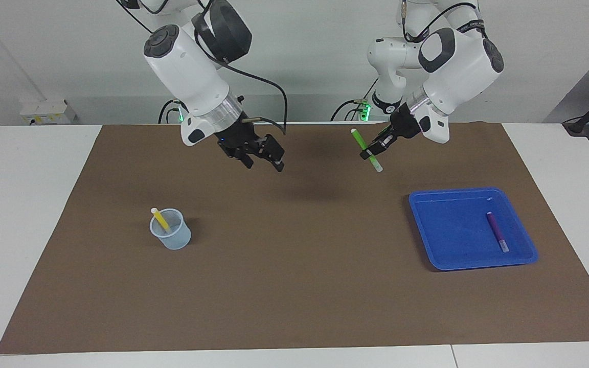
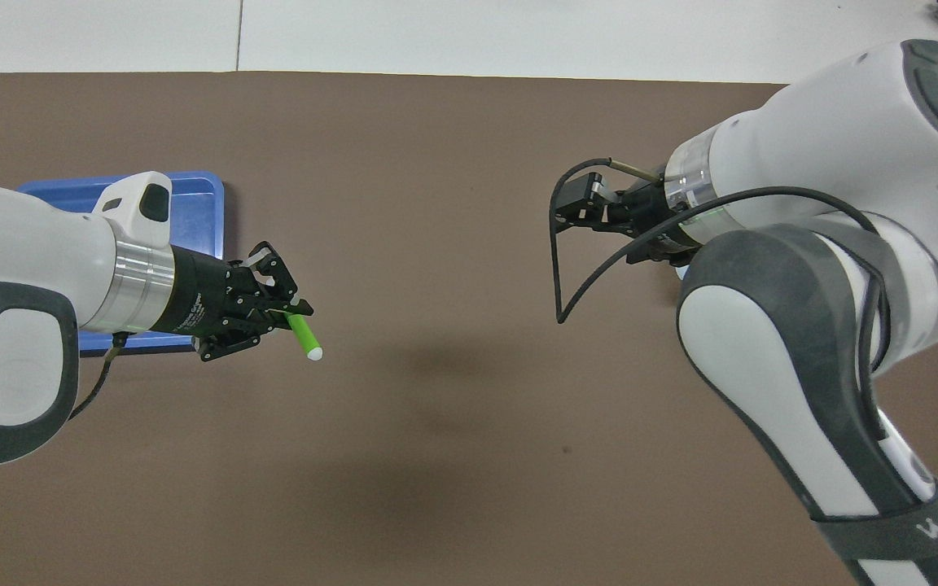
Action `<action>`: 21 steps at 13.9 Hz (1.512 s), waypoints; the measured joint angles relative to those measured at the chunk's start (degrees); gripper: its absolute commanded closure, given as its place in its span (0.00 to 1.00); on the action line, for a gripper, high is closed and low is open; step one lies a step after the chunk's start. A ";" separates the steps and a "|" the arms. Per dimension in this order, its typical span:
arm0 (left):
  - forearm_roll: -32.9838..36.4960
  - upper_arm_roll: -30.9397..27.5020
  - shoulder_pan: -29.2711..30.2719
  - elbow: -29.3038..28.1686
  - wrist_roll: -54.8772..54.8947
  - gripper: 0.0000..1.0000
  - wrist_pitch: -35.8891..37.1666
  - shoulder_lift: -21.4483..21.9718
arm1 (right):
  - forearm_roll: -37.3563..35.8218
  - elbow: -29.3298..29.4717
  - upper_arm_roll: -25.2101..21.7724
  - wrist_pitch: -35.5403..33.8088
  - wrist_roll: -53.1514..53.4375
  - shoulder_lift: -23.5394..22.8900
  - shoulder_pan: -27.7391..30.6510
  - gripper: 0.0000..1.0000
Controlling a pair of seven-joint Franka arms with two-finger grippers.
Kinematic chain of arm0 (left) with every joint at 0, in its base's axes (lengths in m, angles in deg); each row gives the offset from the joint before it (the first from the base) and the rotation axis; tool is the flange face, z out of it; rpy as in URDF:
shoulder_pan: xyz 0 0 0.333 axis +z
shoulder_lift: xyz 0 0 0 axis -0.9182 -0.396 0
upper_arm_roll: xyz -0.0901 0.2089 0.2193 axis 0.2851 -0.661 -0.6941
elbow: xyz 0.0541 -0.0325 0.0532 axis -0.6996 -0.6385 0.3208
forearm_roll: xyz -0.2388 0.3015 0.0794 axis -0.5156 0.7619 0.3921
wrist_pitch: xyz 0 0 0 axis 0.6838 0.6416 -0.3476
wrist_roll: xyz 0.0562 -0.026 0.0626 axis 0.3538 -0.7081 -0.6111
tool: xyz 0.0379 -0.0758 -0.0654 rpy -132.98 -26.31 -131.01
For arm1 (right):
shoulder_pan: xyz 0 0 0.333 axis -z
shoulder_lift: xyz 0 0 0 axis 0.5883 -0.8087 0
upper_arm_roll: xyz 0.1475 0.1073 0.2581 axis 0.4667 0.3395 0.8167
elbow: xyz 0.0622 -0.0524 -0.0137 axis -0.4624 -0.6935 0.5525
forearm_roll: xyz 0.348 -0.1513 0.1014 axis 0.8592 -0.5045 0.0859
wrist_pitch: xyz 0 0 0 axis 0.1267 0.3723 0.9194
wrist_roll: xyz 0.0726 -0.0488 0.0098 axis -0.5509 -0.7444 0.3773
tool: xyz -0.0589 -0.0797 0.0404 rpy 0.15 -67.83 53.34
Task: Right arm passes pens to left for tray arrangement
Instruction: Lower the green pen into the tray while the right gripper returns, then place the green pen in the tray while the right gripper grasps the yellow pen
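Brown mat (image 1: 294,286) bears cup (image 1: 171,236) with yellow pen (image 1: 160,219)

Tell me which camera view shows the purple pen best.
The facing view: the purple pen lies in full sight in the blue tray. The overhead view shows none of it; the left arm covers most of the tray there.

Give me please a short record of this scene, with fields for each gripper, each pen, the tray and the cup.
left gripper: shut on green pen, in the air over the brown mat
right gripper: open, empty, over the mat
purple pen: lying in the blue tray
yellow pen: leaning in the cup
tray: toward the left arm's end
cup: toward the right arm's end
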 measured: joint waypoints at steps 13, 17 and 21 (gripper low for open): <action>19.33 -0.43 14.90 -5.75 46.50 1.00 -11.98 -3.89 | -16.52 -16.74 -0.19 8.10 -36.08 1.00 14.15 0.16; 24.63 -0.34 16.24 -6.81 49.26 1.00 -20.23 -7.74 | -16.52 -19.68 -0.21 12.28 -42.03 1.02 17.21 0.31; 27.40 -0.34 17.49 -8.12 51.95 1.00 -28.97 -11.83 | -16.52 -20.22 -0.19 14.91 -42.60 1.04 17.91 0.34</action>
